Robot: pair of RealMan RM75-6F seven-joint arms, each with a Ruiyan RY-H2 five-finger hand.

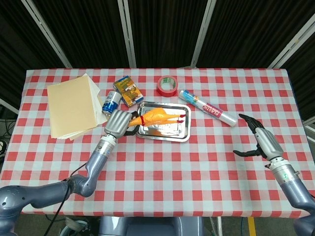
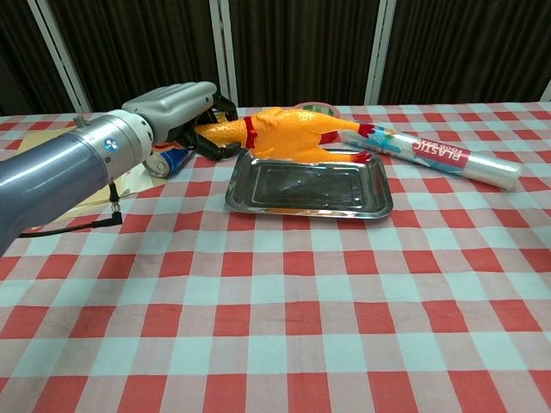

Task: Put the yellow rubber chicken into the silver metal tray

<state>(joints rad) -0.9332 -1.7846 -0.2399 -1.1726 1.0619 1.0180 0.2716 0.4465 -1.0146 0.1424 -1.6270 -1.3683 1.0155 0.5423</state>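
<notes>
My left hand (image 1: 118,123) (image 2: 176,110) grips the yellow rubber chicken (image 1: 156,117) (image 2: 284,135) by its head end, at the left edge of the silver metal tray (image 1: 183,132) (image 2: 303,200). The chicken's body stretches to the right over the tray, several centimetres above its bottom, with the red feet near the far right corner. My right hand (image 1: 261,140) hangs open over the cloth at the far right, well away from the tray; it shows only in the head view.
Behind the tray lie a red tape roll (image 1: 167,85), a plastic-wrap roll (image 1: 207,107) (image 2: 439,156), a blue can (image 1: 111,103) and a snack box (image 1: 128,90). Tan folders (image 1: 73,104) lie at the left.
</notes>
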